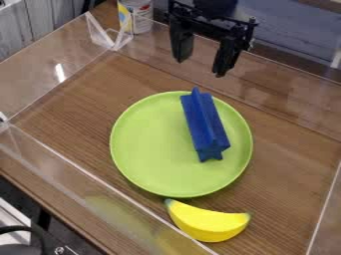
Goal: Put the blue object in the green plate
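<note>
The blue object (204, 124), a royal-blue long block with a ridge on top, lies on the green plate (144, 149), across its upper right part. The plate rests flat on the wooden table. My gripper (201, 60) hangs above the far side of the plate, pointing down, its two black fingers spread apart with nothing between them. It is clear of the block and above it.
A yellow banana-shaped toy (208, 220) lies just in front of the plate near the front edge. Clear plastic walls (54, 70) enclose the table on all sides. A white and yellow bottle (132, 16) stands at the back behind the wall.
</note>
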Tool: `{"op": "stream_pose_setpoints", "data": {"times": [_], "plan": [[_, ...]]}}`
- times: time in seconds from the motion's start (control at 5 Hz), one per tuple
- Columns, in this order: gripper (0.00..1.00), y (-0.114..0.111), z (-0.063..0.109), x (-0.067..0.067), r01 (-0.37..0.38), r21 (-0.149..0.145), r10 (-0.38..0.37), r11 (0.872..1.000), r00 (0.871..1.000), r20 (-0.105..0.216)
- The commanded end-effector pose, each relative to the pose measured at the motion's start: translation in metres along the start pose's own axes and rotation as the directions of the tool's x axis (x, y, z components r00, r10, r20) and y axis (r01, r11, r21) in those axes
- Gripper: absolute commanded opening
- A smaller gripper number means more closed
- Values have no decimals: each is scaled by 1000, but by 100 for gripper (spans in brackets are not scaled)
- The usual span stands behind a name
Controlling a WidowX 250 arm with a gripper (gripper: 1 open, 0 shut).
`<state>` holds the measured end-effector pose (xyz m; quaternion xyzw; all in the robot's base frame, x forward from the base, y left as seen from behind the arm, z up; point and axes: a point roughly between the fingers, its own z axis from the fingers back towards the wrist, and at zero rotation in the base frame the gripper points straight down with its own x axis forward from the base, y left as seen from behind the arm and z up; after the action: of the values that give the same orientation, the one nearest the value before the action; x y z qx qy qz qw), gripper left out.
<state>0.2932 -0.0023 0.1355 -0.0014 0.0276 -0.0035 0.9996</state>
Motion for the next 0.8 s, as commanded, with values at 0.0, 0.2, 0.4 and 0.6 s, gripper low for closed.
{"op": "stream_pose_setpoints", "data": {"times": [0.0,0.2,0.4,0.6], "plan": [[100,8,-5,-2,-2,3,2,1000,1000,-15],[100,37,-3,-10,-45,15,45,999,999,-14],[100,84,2,-20,-112,37,112,993,994,4],[100,127,7,-26,-181,57,179,982,983,25]]}}
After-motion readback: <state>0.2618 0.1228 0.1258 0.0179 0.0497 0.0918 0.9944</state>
